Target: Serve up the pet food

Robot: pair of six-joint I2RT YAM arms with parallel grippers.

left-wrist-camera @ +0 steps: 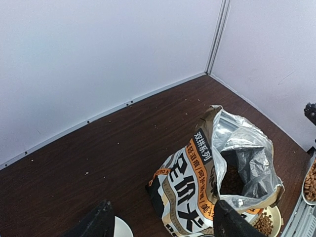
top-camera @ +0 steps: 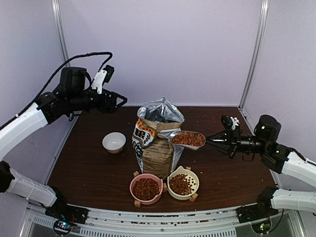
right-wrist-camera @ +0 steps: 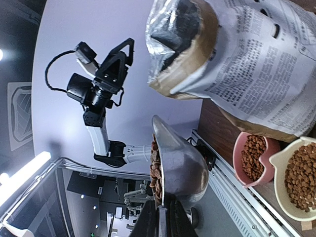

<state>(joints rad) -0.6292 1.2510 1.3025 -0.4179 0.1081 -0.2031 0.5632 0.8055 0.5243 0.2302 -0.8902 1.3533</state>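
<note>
My right gripper (top-camera: 210, 139) is shut on the handle of a metal scoop (top-camera: 188, 139) full of pet food (top-camera: 187, 138), held in the air right of the open paper bag (top-camera: 157, 138). In the right wrist view the scoop (right-wrist-camera: 185, 168) shows edge-on with pet food (right-wrist-camera: 156, 168) in it. The pink bowl (top-camera: 146, 189) and the cream bowl (top-camera: 183, 183) at the front each hold a heap of pet food. My left gripper (top-camera: 122, 101) is open and empty, high above the table at the back left; its fingers (left-wrist-camera: 232, 222) frame the bag (left-wrist-camera: 207, 173).
An empty white bowl (top-camera: 114, 142) stands left of the bag. The bowls sit close to the table's front edge, near a metal rail (top-camera: 163, 217). White walls close in the back and sides.
</note>
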